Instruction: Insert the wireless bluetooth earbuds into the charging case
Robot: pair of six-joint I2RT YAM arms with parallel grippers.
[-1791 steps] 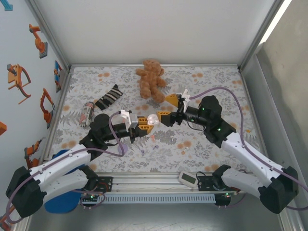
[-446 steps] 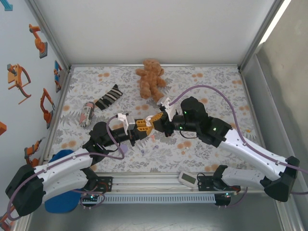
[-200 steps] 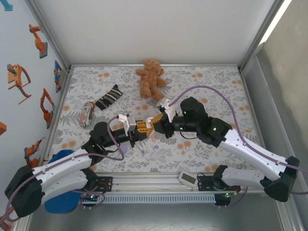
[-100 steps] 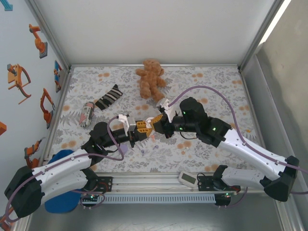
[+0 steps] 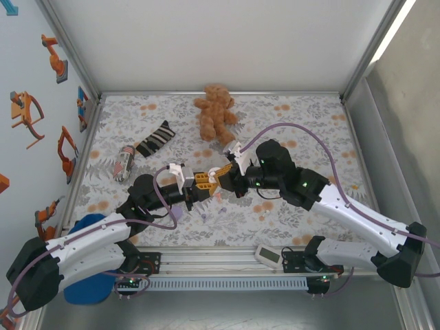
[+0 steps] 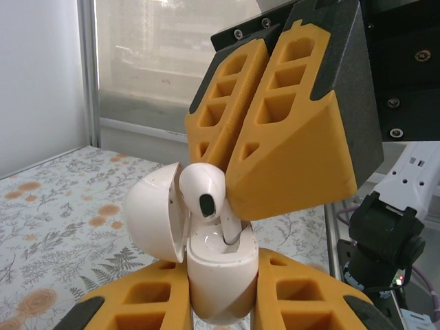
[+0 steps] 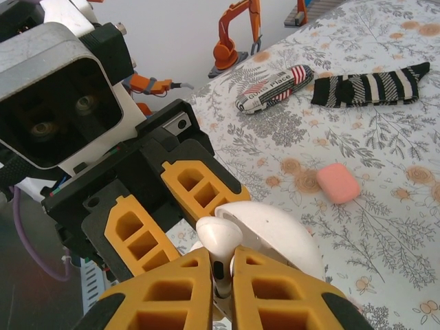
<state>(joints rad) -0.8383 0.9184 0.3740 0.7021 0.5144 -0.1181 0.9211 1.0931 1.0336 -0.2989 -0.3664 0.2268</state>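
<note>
Earbud (image 6: 203, 192) is pinched by its stem in my right gripper (image 7: 223, 275), jaws closed tight on it, the rounded head poking out just past the fingertips. Directly beneath it is the case (image 6: 218, 271), white like the bud. My left gripper (image 6: 220, 306) is clamped on it and holds it upright, with the lid (image 6: 155, 216) swung open to one side. The stem reaches down into the case's open mouth, but I can't tell whether it is seated. Both grippers meet above the middle of the table (image 5: 309, 124).
</note>
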